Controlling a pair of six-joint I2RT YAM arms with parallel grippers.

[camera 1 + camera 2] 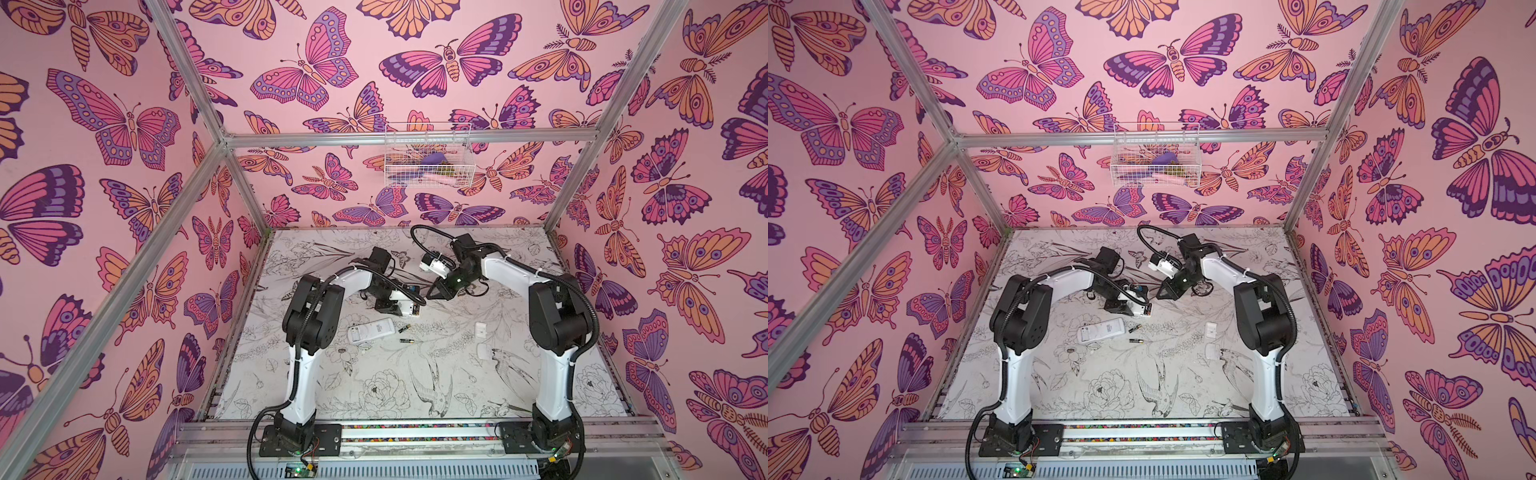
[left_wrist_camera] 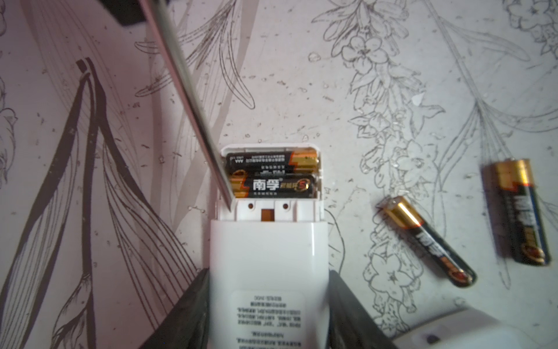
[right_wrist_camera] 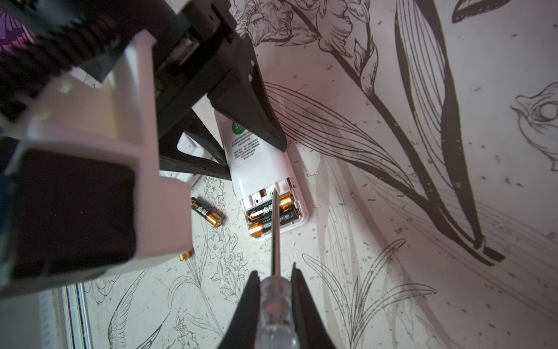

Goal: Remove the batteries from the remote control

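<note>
My left gripper (image 2: 268,302) is shut on a white remote control (image 2: 268,256) held low over the table, its battery bay uncovered. Two black-and-gold batteries (image 2: 271,161) (image 2: 273,187) lie side by side in the bay. My right gripper (image 3: 274,281) is shut on a clear-handled screwdriver (image 3: 274,305). Its metal shaft (image 2: 187,99) slants down to the bay's edge beside the nearer battery. Two loose batteries (image 2: 428,241) (image 2: 521,211) lie on the table close by. In both top views the grippers (image 1: 405,305) (image 1: 430,296) meet mid-table.
A second white remote (image 1: 372,330) lies on the table in front of the left arm, with the loose batteries (image 1: 404,329) beside it. Two small white covers (image 1: 481,330) (image 1: 484,351) lie toward the right arm. A wire basket (image 1: 428,156) hangs on the back wall.
</note>
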